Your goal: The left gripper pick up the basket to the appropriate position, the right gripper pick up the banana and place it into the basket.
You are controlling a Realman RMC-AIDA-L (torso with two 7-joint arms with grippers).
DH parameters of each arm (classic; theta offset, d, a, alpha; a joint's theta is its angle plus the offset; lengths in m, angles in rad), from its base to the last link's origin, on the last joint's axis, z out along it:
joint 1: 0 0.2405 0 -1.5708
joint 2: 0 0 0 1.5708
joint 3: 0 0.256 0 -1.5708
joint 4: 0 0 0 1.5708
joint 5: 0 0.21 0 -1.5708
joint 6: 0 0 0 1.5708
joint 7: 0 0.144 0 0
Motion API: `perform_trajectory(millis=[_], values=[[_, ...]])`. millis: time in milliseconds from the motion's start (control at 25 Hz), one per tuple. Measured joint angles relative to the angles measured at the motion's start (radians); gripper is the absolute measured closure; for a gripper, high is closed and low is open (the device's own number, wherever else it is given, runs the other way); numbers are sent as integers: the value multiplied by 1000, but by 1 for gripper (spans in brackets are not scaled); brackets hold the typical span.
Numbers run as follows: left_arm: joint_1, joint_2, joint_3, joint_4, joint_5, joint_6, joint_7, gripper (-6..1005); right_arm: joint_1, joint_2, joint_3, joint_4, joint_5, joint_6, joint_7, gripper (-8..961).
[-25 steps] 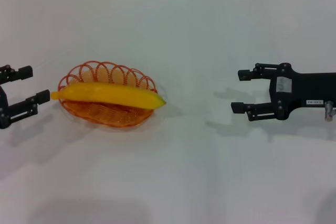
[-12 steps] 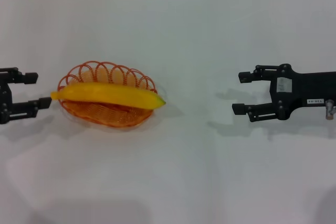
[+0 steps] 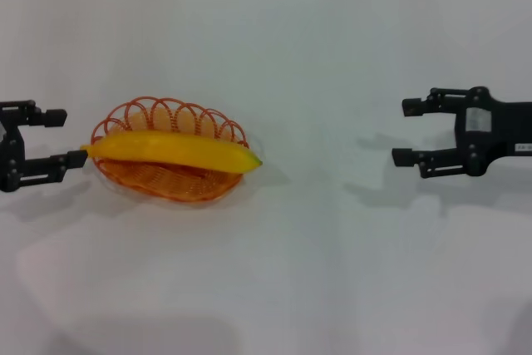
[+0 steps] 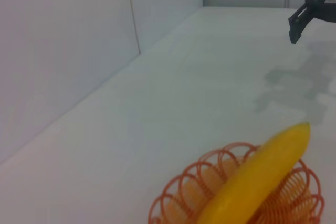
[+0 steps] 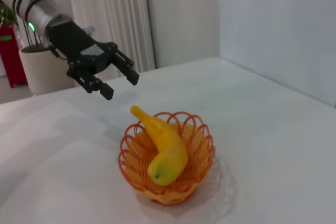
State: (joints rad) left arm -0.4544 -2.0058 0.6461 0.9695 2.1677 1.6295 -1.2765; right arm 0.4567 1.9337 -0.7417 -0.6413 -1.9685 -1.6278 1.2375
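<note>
The banana (image 3: 170,150) hides the middle of the basket (image 3: 191,182) — both arms run off the frame's sides.

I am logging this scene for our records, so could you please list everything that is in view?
banana: one, bright yellow, lying lengthwise across the basket, both ends reaching past its rim.
basket: one, orange wire loops, standing on the table, on the robot's left side.
table: one, white, under everything.
wall panels: white, behind the table.
pot: one, white, beyond the table in the right wrist view.
left hand: one, black, open, beside the banana's stem end, holding nothing.
right hand: one, black, open, above the table far to the robot's right, holding nothing.
</note>
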Motion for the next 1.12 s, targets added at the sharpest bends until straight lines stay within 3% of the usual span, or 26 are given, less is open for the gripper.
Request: perform_trajectory(millis=[1120], values=[[-29, -21, 18, -1, -20, 3, 44, 341, 26, 9, 6, -5, -66, -30, 10, 105]])
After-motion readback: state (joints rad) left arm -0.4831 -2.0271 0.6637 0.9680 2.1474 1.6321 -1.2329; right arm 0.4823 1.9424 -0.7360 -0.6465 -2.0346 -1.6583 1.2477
